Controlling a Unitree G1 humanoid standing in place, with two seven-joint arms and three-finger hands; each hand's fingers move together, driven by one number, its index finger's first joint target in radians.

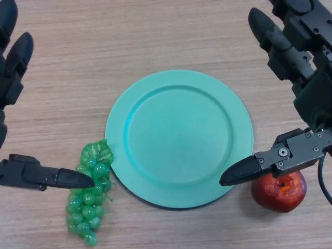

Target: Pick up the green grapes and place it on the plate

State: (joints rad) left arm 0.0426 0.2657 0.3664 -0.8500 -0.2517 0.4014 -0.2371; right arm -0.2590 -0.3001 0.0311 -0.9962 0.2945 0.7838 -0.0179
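A bunch of green grapes [89,197] with a green leaf lies on the wooden table at the lower left, touching the left rim of a turquoise plate [179,137] at the centre. The plate holds nothing. My left hand [10,72] comes in at the left edge with its fingers straight; its thumb [57,177] points right and its tip overlaps the top of the grapes. My right hand [295,57] is open at the right; its thumb [259,165] reaches over the plate's lower right rim.
A red apple [280,189] sits on the table at the lower right, just beyond the plate's rim and partly under my right thumb. The wooden table [155,36] stretches bare behind the plate.
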